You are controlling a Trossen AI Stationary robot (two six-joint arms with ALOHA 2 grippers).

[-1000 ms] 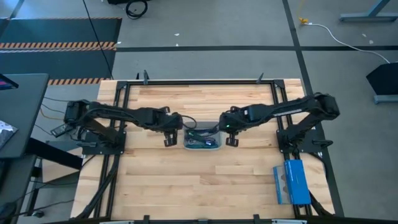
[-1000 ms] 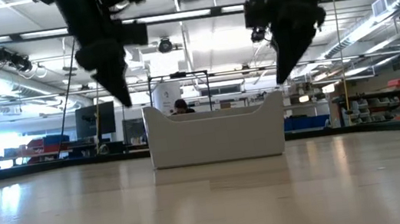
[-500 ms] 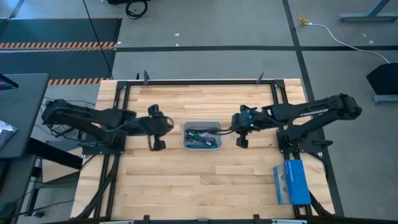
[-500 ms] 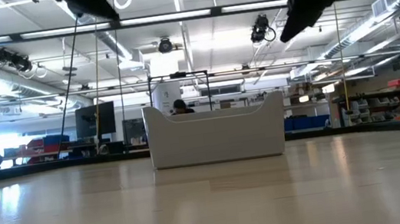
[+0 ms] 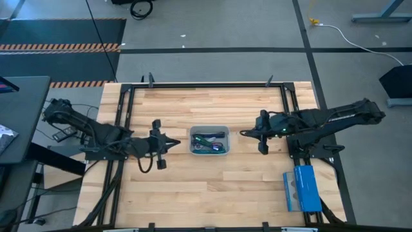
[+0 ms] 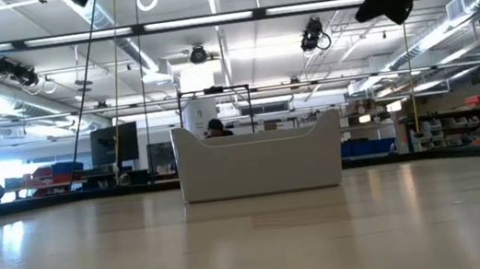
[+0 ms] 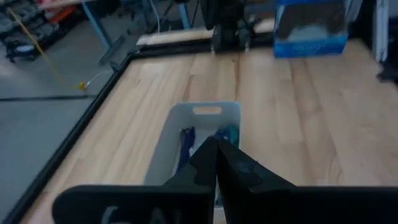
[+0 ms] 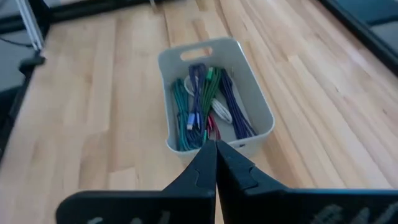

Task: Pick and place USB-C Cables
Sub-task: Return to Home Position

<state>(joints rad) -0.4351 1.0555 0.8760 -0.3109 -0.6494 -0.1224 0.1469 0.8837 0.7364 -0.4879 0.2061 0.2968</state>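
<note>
Okay, nearest first: in the left wrist view the left gripper has its fingers pressed together, pinching nothing. Same in the right wrist view: the right gripper is closed tip to tip and empty.

Just past both sits the gray bin, mid-worktop. In the high view the left gripper is off the bin's left side and the right gripper off its right. Both point at it, and neither touches it. In the low view only dark arm parts show at the top edge, well above the bin.

The USB-C cables all lie inside the bin as a loose heap of folded bundles, running roughly along its length. I make out teal, green, purple-blue and white-grey, plus a bit of magenta low down. I see none loose on the wood.

On handling, these look light, soft and floppy, with a slick sheath and stiff plug ends. The best hold is probably across the middle of a folded bundle, not at a plug or a single strand. Bundles overlap, so lifting one could drag a neighbour. The bin looks light and could slide if bumped.

Farther out, a blue box sits by the right arm's base. Beyond the worktop in the low view is a workshop, with a person behind the bin.
</note>
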